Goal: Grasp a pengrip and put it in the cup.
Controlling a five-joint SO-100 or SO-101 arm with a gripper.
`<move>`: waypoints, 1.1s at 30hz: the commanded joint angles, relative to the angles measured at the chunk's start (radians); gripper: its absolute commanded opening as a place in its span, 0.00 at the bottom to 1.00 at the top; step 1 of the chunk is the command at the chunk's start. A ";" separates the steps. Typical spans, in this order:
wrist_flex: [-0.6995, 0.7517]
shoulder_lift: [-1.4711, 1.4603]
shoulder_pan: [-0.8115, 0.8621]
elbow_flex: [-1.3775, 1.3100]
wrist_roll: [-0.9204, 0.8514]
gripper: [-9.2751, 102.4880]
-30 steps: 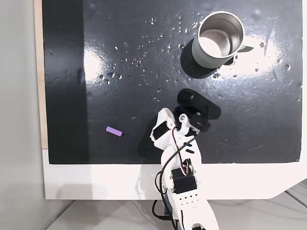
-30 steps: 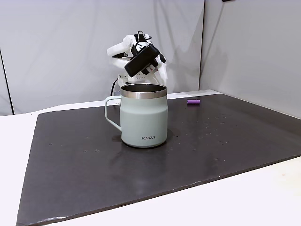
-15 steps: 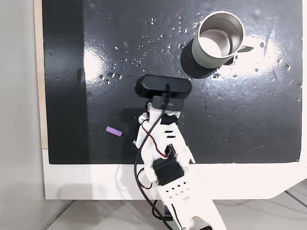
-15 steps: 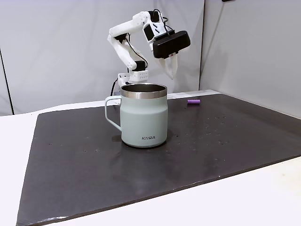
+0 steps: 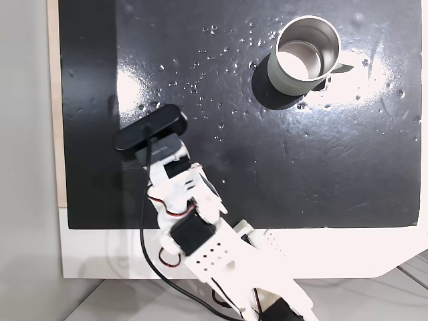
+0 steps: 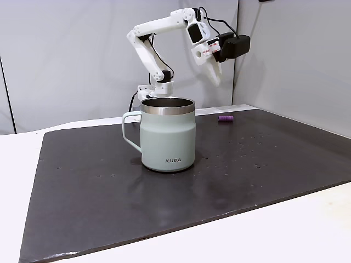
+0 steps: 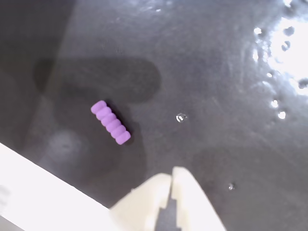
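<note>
In the fixed view from above, the cup (image 5: 307,55) is seen standing at the top right of the dark worktop (image 5: 267,167), with its handle to the right. The arm is stretched over the lower left part, and the pengrip is hidden under it here.

In the fixed view from the side, the gripper (image 6: 215,76) is held high in the air, pointing down, with nothing between its fingers. The pengrip (image 6: 226,118) is seen lying on the worktop behind the cup (image 6: 167,134), well apart from it and well below the gripper.

In the wrist view, the pengrip (image 7: 110,122) is seen lying slanted on the worktop, up and to the left of the gripper (image 7: 171,179). The two finger tips are pressed together — the gripper is closed and nothing is held.

The step in hand is judged to be the reach. To do it well, the fingers should be opened first, then centred over the pengrip and turned across its short side before being lowered — a small, round thing can easily be rolled away by a push.
</note>
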 commanded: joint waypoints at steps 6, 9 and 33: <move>0.029 -0.176 -0.069 -0.161 -0.132 0.16; 0.046 -0.225 -0.092 -0.169 -0.173 0.20; -0.028 -0.549 -0.178 -0.213 -0.348 0.33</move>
